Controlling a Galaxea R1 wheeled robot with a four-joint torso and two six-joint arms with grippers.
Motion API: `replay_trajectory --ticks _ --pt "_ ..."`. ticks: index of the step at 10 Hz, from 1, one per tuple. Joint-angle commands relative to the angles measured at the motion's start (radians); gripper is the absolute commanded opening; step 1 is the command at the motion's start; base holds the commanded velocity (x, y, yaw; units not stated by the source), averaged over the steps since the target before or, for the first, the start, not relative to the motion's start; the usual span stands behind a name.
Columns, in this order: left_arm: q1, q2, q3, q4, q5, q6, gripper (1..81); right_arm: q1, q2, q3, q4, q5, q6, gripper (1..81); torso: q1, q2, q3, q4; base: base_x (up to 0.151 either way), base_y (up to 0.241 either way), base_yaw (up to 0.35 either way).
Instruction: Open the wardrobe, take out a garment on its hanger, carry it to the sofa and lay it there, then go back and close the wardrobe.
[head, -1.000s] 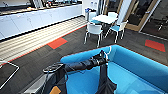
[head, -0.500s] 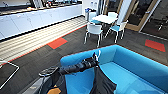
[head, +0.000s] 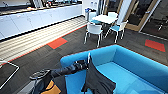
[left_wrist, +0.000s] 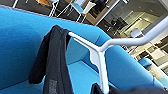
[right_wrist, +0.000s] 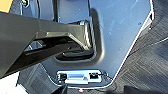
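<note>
Black shirt (head: 98, 81) dangles off the white hanger (head: 88, 58) pinched in my left gripper (head: 83, 64) above the blue sofa (head: 135, 72); loose pinch and it slumps crumpled. Right gripper's state: can't tell.

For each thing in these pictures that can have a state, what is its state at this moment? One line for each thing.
garment: hanging limp from the hanger, its lower part resting on the sofa seat.
hanger: held up over the sofa, bearing the garment.
left gripper: at the hanger's top, over the sofa; finger state cannot be told.
sofa: seat bare beyond the garment.
white chairs: upright, around the white table.
</note>
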Motion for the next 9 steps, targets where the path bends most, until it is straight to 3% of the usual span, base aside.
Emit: replay_trajectory --ticks 1,9 --pt "-0.155 -0.044 0.014 0.04 -0.014 0.012 1.0 -0.001 0.008 0.008 0.0 -0.071 -0.006 81.1 0.0 0.0 0.0 0.0 0.0 0.0 0.0" --pt "-0.117 -0.064 -0.229 0.081 -0.014 0.021 1.0 -0.004 0.008 0.005 0.0 -0.071 -0.006 81.1 0.0 0.0 0.0 0.0 0.0 0.0 0.0"
